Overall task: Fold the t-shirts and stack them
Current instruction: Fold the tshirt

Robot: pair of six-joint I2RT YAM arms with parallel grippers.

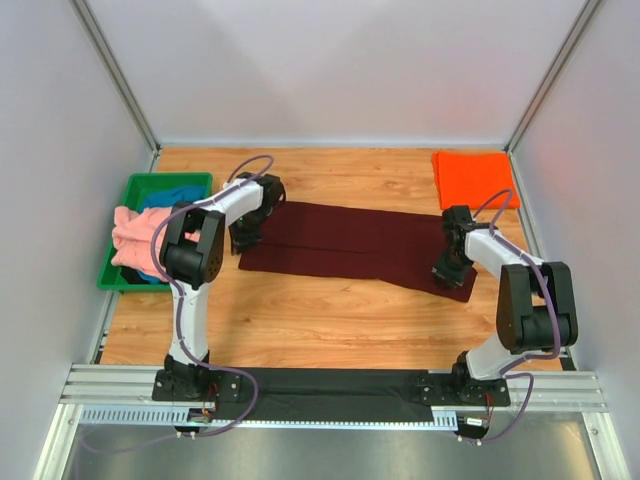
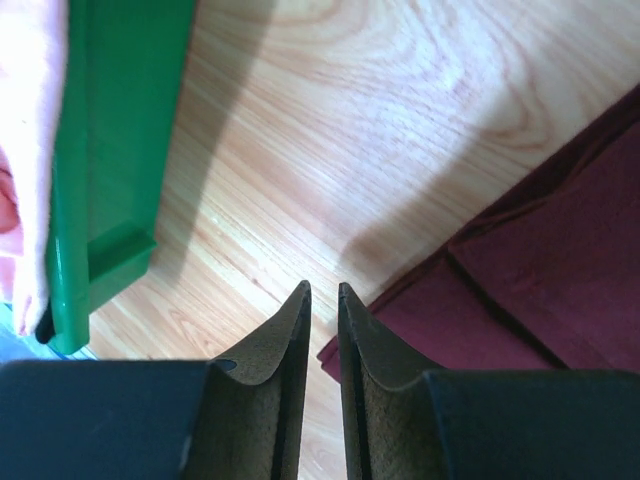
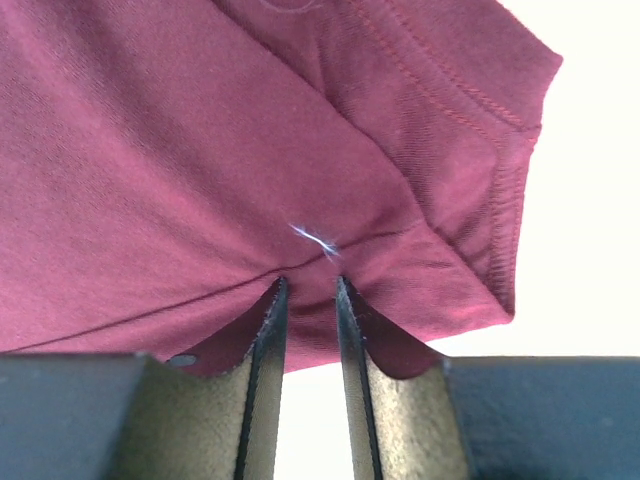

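currently: maroon t-shirt (image 1: 350, 245), a long strip on table (image 1: 300, 320), apparently mid-fold; right gripper (image 3: 310, 285) part open over its right end, left gripper (image 2: 322, 290) narrowly parted at left corner, grip unclear; next likely needs both ends carried over evenly.

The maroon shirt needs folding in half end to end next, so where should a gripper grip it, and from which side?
Its right short end, I'd say. The maroon shirt lies flat as a long narrow strip across the table, so a pinch over that end's stacked edges, coming from the right, catches every layer. The right gripper sits there, part open, holding no cloth.
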